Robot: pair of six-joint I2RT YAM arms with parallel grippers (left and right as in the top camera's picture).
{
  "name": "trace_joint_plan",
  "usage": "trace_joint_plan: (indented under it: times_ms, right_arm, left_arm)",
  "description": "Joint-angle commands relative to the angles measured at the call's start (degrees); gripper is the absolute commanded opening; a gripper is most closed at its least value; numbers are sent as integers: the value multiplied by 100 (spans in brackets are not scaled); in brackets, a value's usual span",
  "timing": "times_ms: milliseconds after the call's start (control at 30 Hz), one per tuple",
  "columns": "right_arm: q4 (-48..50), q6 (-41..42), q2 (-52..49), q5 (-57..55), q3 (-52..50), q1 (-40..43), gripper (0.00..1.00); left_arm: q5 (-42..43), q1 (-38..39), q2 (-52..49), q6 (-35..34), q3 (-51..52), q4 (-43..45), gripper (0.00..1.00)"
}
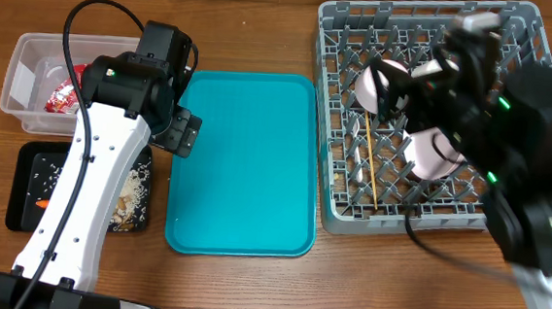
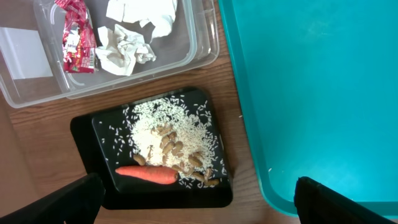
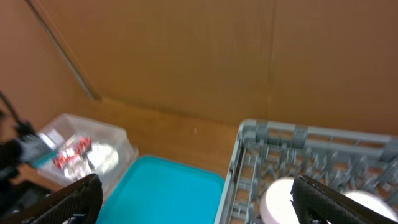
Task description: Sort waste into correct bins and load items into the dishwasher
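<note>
At the right, largest: grey dish rack [image 1: 323, 129], holding at least three white dishes [image 1: 430, 151] and a thin wooden stick [image 1: 371, 166] flat on the lattice, partly hidden under the right arm. Beside it, mid-table: teal serving tray [image 1: 241, 162]. Far left: clear tub [image 2: 202, 37] with a red wrapper [image 2: 78, 37] and crumpled napkins [image 2: 130, 43]. Just beside that: black tray [image 2: 84, 127] with rice [image 2: 161, 121], nuts [image 2: 174, 149] and a carrot [image 2: 146, 174], largely covered by the left arm from overhead, plain only from the left wrist. Left gripper [image 2: 199, 205] above the black tray, fingers spread wide, holding nothing. Right gripper [image 3: 199, 205] high over the rack, likewise wide apart.
</note>
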State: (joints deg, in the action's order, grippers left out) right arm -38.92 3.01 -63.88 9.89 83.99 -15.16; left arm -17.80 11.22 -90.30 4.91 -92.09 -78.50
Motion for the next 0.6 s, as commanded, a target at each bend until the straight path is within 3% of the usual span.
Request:
trace_joint_plan:
  times_ms: [0,233,567]
  right_arm:
    - [9,-11,588,-131,-118,-42,100]
    - [35,-9,2009,-129,-1123,59,100]
    - [763,-2,4269,-118,-3585,503,100]
  left_arm:
    - [-35,4,61,90,-101,-11,100]
    - [-35,4,61,90,-101,-9,100]
    - [-35,4,61,90,-101,-9,100]
